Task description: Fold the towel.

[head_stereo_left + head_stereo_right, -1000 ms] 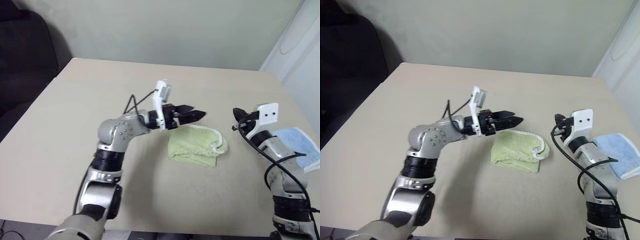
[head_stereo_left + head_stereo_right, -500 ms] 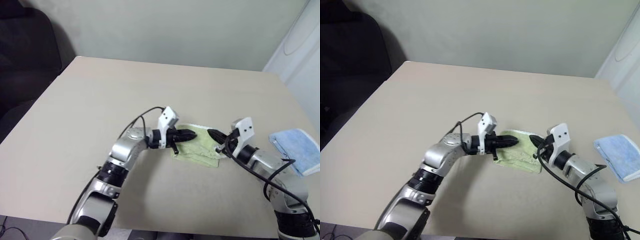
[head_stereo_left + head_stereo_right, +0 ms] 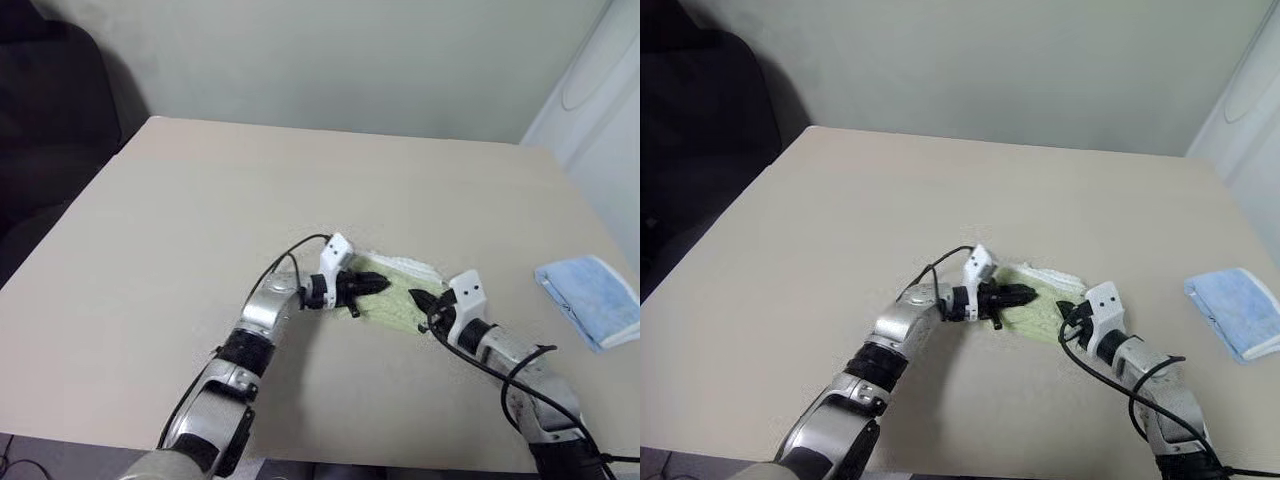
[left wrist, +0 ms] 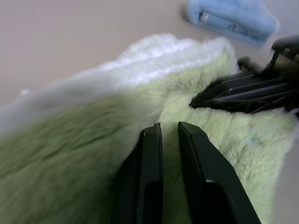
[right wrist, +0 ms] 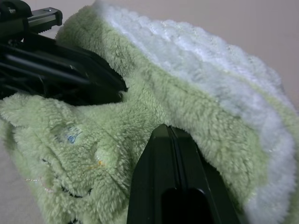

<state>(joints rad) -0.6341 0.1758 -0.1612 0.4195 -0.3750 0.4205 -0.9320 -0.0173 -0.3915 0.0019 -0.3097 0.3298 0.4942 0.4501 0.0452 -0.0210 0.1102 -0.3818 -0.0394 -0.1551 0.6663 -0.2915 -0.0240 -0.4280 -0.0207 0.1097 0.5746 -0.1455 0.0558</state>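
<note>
The light green towel (image 3: pixel 398 287) lies folded and bunched on the table, its white edging (image 5: pixel 201 51) along the far side. My left gripper (image 4: pixel 168 127) reaches in level from the left, its fingers drawn close on a ridge of the green pile. My right gripper (image 5: pixel 164 128) comes from the right with its fingers pressed together, the tip poked into the cloth under the thick folded edge. The two tips, left (image 3: pixel 376 283) and right (image 3: pixel 418 296), face each other a short way apart over the towel's middle.
A folded light blue cloth (image 3: pixel 588 300) lies near the table's right edge. The beige table (image 3: pixel 200 200) stretches bare to the left and far side. A dark chair (image 3: pixel 40 110) stands beyond the far left corner.
Both arms have come down from above the table onto the towel. The left gripper's fingers have closed from wide apart. The right gripper has swung in left to the towel.
</note>
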